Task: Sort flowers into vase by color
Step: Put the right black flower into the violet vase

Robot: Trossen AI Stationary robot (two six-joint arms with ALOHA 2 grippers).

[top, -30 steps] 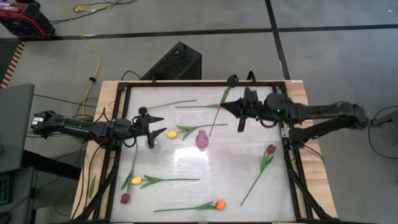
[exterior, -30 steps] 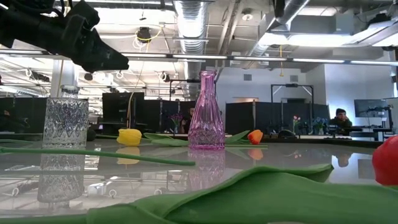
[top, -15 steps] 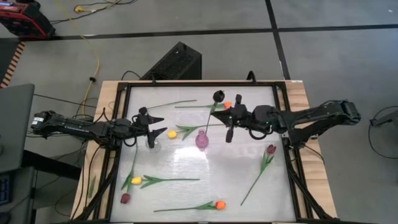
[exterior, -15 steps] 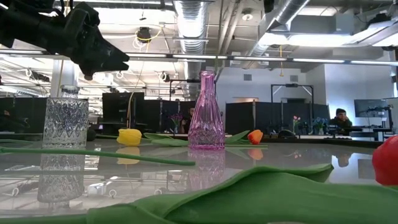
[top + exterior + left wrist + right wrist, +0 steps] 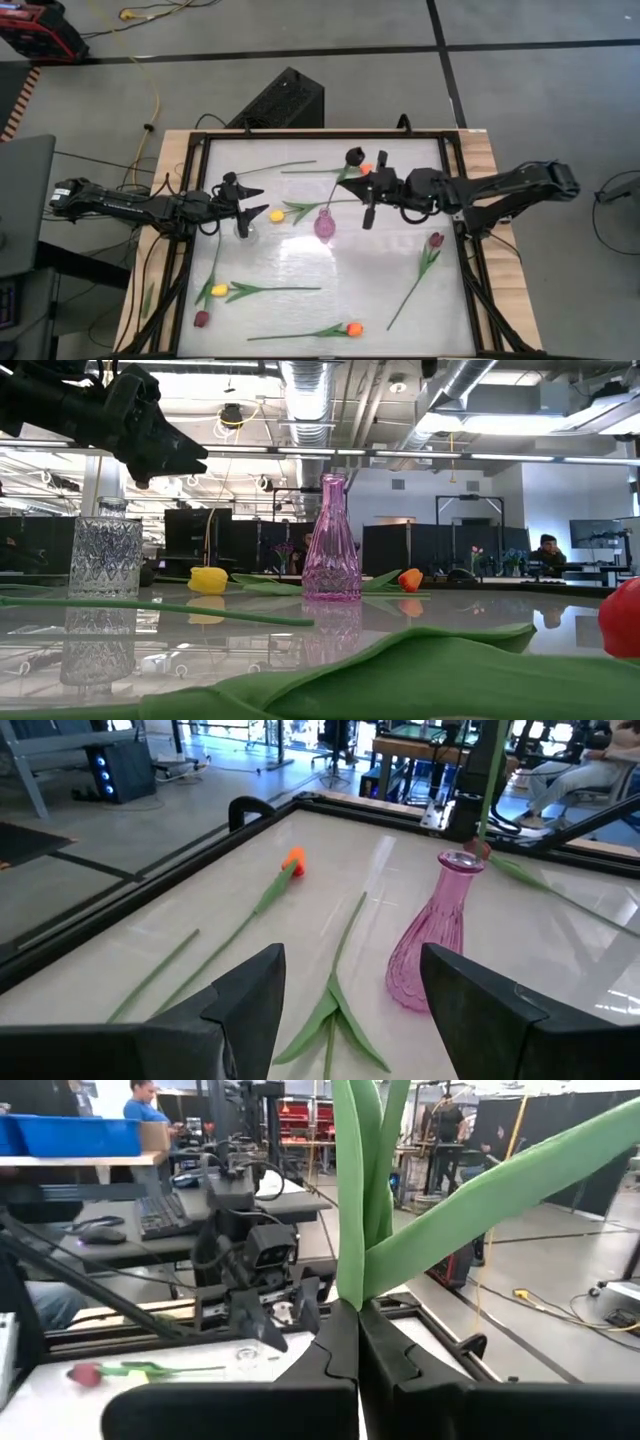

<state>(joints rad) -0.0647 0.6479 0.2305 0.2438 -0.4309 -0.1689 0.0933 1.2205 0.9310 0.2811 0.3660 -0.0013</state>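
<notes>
2 arms reach in over the white table (image 5: pixel 300 270) from opposite sides, with 2 vases standing between them. the right gripper (image 5: pixel 366 190) is clamped on a dark maroon tulip (image 5: pixel 351 155), pinching the green stem low so the flower stands nearly upright, its stem end right over the mouth of the pink vase (image 5: pixel 324 225); that hold looks meant for dropping it straight down the narrow neck. the left gripper (image 5: pixel 247 197) hangs beside the clear vase (image 5: pixel 245 230) with fingers spread and nothing in them, probably waiting its turn. loose flowers lie flat around the table: a yellow tulip (image 5: pixel 277 216) between the vases, a second yellow tulip (image 5: pixel 219 290) and a maroon tulip (image 5: pixel 201 319) near the left front, an orange tulip (image 5: pixel 354 328) at the front edge, and another maroon tulip (image 5: pixel 435 240) on the right.
</notes>
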